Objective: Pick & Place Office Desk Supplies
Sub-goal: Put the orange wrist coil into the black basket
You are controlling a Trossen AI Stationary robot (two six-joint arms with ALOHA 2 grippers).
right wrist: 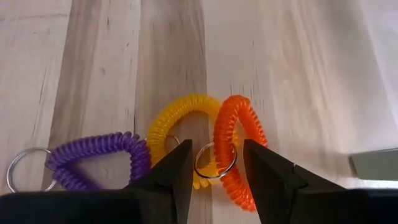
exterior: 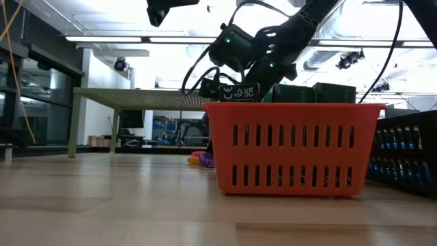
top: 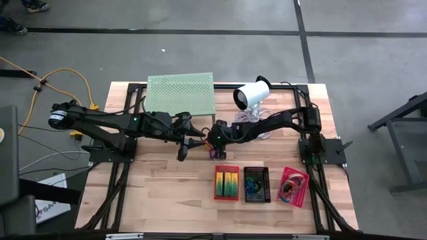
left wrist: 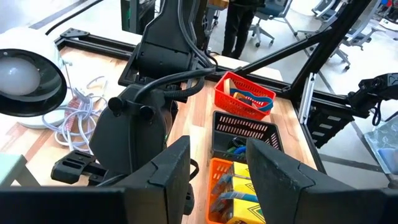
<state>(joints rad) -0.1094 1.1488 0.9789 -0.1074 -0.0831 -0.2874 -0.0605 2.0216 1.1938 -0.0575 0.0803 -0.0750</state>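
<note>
while parted, right gripper (right wrist: 214, 163) straddles orange coil (right wrist: 239, 149), seemingly untouched

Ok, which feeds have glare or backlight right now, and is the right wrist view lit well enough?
Low view: ceiling lights blow out the top, arms read as silhouettes, and the red basket blocks the foreground. Right wrist view: even light, soft shadows, no glare; orange coil and yellow coil plain ahead of the open right jaws. High view: evenly lit table.
</note>
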